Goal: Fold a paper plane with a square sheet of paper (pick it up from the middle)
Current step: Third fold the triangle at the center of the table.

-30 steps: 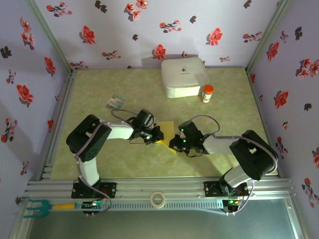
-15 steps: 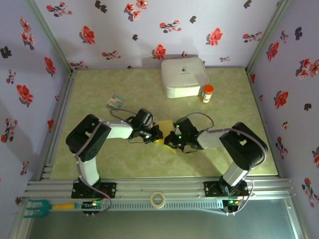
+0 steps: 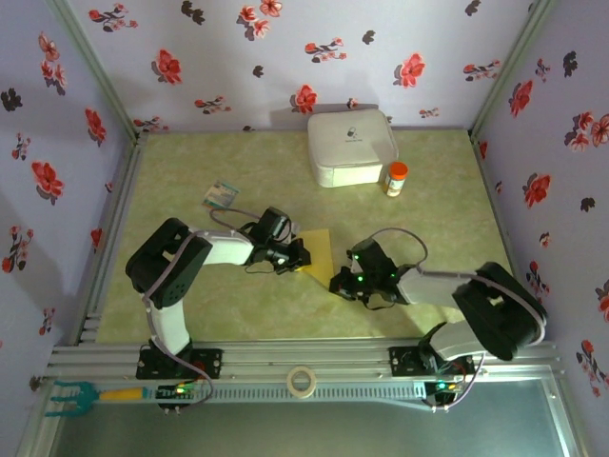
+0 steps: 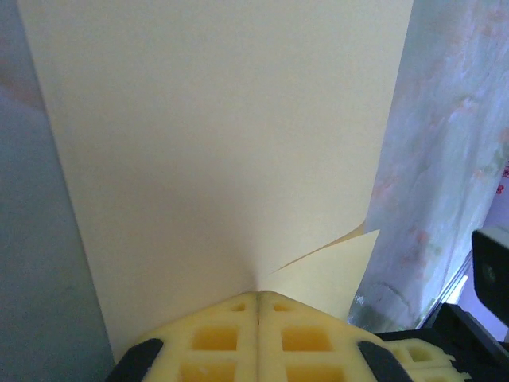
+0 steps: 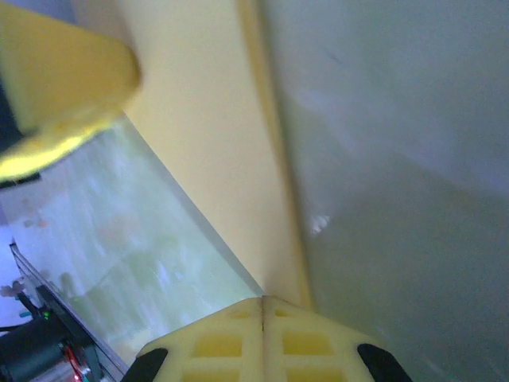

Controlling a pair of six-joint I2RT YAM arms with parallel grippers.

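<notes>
L claw (image 4: 257, 300) pinched tight on yellow paper (image 4: 223, 143) — R claw (image 5: 262, 301) likewise, at its edge.

My left arm (image 3: 176, 267) is made of bulky black joint housings with a white tube link between them, and my right arm (image 3: 495, 309) is of the same build. A thin grey cable (image 3: 228, 215) loops over each forearm. Small green lights (image 3: 359, 278) glow on the right wrist. The black bases (image 3: 179, 362) sit at six o'clock of the top view. The left gripper (image 4: 257, 296) and the right gripper (image 5: 262, 301) both have pale yellow plastic fingers (image 4: 215, 338), moulded with square pockets, and black parts behind the corners.
</notes>
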